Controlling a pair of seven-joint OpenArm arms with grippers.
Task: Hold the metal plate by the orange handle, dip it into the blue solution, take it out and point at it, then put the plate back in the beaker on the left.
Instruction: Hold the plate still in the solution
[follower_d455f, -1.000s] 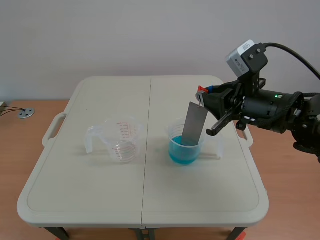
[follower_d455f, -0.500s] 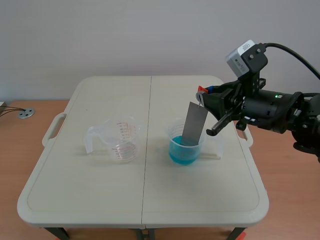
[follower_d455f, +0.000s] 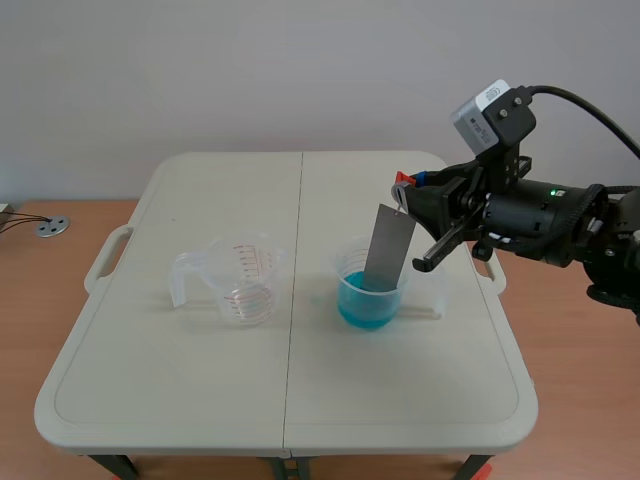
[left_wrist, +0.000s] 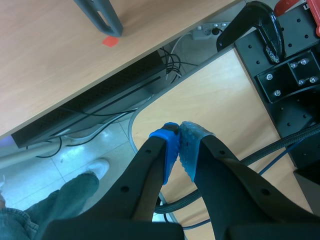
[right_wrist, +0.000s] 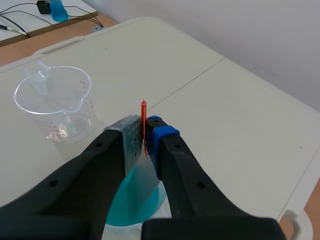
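The left gripper (left_wrist: 180, 149) hangs off the table with its pads pressed together on nothing. Wooden desktops, floor, cables and a person's trouser leg (left_wrist: 45, 210) show beneath it.

On the table (follower_d455f: 200, 400), at about nine o'clock from the blue beaker, stands the clear measuring beaker (follower_d455f: 235, 280) with red graduations. It is upright and looks empty. The plate is meant to end up there, and that step is not yet done.

Right of the table's middle seam stands the beaker of blue solution (follower_d455f: 372, 298). The metal plate (follower_d455f: 389, 245) stands in it, a flat, dull grey rectangle. It leans slightly, its top toward one o'clock, and its lower edge is inside the rim and seems to sit in the liquid. I judge this to be the dipping stage: the pick-up is done, while lifting out, pointing and returning the plate remain.

At one o'clock above that beaker, the right gripper (right_wrist: 145, 135) is clamped on the thin orange handle (right_wrist: 144, 112). The handle's tip pokes up between the pads, and the plate hangs straight below.
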